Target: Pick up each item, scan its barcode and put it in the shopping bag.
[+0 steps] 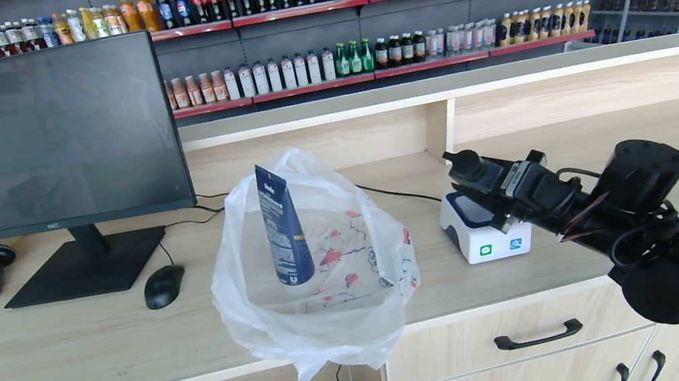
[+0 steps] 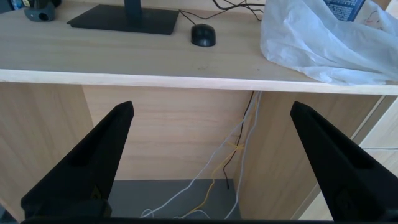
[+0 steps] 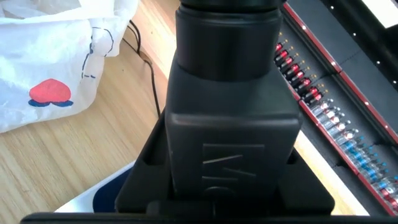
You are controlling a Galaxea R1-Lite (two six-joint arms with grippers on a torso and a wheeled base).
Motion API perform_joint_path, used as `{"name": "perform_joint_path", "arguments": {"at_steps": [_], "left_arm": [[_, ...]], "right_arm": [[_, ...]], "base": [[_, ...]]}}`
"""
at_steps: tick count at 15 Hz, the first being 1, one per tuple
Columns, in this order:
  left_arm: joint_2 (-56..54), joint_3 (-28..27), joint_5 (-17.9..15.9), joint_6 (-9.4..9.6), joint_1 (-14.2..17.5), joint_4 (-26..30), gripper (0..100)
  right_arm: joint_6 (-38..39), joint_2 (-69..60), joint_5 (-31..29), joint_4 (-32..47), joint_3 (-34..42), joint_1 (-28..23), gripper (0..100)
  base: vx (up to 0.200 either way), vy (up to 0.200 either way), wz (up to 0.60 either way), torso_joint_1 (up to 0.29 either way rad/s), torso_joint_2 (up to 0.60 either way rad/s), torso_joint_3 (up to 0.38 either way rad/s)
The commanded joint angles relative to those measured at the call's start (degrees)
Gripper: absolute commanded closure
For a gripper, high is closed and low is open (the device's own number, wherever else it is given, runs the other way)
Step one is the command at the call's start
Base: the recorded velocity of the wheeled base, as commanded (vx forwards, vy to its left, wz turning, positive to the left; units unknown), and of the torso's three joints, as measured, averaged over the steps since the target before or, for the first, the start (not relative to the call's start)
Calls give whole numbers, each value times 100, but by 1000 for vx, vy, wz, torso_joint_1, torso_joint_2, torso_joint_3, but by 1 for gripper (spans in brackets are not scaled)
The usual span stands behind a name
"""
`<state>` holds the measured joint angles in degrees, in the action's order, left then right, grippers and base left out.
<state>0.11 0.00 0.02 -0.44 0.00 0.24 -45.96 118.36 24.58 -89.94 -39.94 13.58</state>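
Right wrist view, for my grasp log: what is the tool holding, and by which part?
The right tool holds a dark bottle-like item by its body, capped end pointing away, over the white scanner.

the tube (image 1: 284, 226) is dark blue, the shopping bag (image 1: 332, 317) white with red prints, the item (image 3: 230, 124) black.
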Motion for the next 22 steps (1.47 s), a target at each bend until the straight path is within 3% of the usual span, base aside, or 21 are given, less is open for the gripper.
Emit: {"name": "perform_joint_path", "arguments": {"at_steps": [1,6,8,11,12,16,20,22], "left_arm": [[-2,0,6,0,9,2,0],[-2,0,-2,9,9,2,0],[-2,0,-2,0,9,11,0],[-2,0,-2,0,9,11,0],[-2,0,6,-9,9,11,0],[-2,0,6,-9,9,11,0],[-2,0,-2,-9,9,11,0],[-2,0,-2,-9,9,2,0]], "right_arm": [[87,-322,-5,-6,91,39,100],[764,-867,-533,-6,214,294,100],[1766,-990,-1218,-6,408,857,100],[2803,-1359,-2458,-6,478,1279,100],[3137,-1386,-2616,-6,522,1367,100],[3919,-1447,-2607,-6,838,1832,100],[4174,-1658,-2642,-6,1304,1824,100],[4086,-1781,-2677,-6,1559,1534,100]], "base": [[0,0,0,0,0,0],[0,0,0,0,0,0],[0,0,0,0,0,0],[0,0,0,0,0,0],[0,0,0,0,0,0],[0,0,0,0,0,0],[0,0,0,0,0,0],[0,0,0,0,0,0]]}}
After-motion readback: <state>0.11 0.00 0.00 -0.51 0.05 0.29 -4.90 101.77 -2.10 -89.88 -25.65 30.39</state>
